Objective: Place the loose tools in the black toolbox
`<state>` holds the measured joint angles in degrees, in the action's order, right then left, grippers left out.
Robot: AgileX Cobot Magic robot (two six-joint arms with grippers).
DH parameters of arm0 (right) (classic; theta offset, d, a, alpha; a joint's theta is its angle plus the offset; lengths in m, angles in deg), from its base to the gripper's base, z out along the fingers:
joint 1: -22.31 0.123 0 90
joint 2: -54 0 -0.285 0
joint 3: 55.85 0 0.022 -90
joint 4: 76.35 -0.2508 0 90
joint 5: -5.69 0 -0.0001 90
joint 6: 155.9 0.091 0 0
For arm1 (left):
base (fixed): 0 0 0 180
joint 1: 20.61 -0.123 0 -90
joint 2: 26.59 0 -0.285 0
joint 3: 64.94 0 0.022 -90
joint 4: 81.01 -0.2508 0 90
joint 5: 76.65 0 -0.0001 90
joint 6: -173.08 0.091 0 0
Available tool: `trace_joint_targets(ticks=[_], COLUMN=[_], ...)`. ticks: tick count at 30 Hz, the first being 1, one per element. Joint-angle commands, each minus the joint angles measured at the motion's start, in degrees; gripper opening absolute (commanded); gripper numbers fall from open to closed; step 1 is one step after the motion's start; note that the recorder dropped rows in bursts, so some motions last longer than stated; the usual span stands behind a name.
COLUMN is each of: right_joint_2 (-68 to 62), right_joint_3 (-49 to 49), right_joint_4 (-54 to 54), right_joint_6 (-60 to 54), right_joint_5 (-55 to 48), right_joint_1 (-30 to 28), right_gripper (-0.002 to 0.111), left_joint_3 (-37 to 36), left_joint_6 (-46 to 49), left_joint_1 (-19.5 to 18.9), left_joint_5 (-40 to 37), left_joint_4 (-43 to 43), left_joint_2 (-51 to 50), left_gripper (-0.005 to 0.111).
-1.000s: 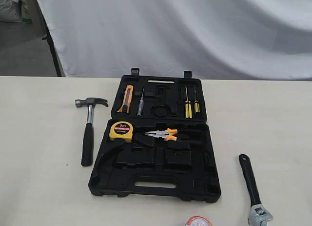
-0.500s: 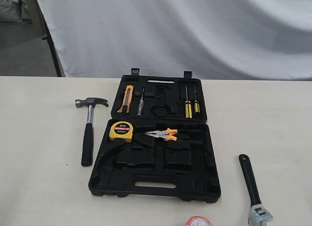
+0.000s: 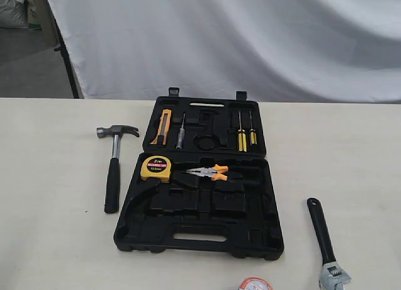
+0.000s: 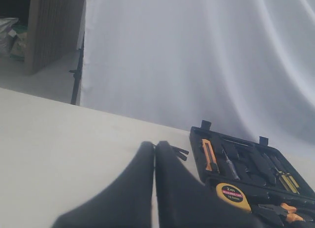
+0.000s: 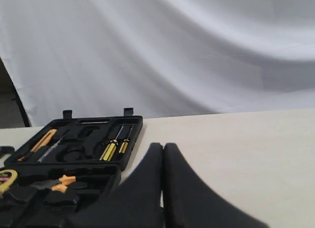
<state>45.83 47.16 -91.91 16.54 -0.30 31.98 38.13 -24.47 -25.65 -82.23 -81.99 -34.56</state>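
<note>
Looking out from the wrists, the left claw and right claw sit pinched shut, empty, the open toolbox beyond their tips. The exterior view shows one hammer, head farthest, handle lengthwise toward camera; one wrench, jaw end nearest; one tape roll, all on the counter.

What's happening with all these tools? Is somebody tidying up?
Nothing is being picked up yet. The black toolbox lies open on the table. The hammer, the wrench and the tape roll lie loose beside it. The robot's left fingers and right fingers are shut and hold nothing.
</note>
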Motion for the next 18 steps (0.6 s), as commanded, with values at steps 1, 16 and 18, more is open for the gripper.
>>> trace_joint_targets(ticks=[1,16,18], right_joint_2=[0.4,-5.0,-8.9], right_joint_3=[-0.2,-0.2,-0.2], right_joint_4=[-3.9,-6.4,-6.4], right_joint_6=[0.7,0.3,0.3], right_joint_5=[1.4,2.5,3.2], right_joint_1=[-0.4,1.1,1.6], right_gripper=[0.000,0.000,0.000], left_joint_3=[0.2,0.2,0.2], left_joint_6=[-0.3,-0.3,-0.3], left_joint_1=[0.2,0.2,0.2], left_joint_5=[0.5,0.5,0.5], left_joint_4=[0.1,0.1,0.1], left_joint_2=[0.2,0.2,0.2], left_gripper=[0.001,0.001,0.001])
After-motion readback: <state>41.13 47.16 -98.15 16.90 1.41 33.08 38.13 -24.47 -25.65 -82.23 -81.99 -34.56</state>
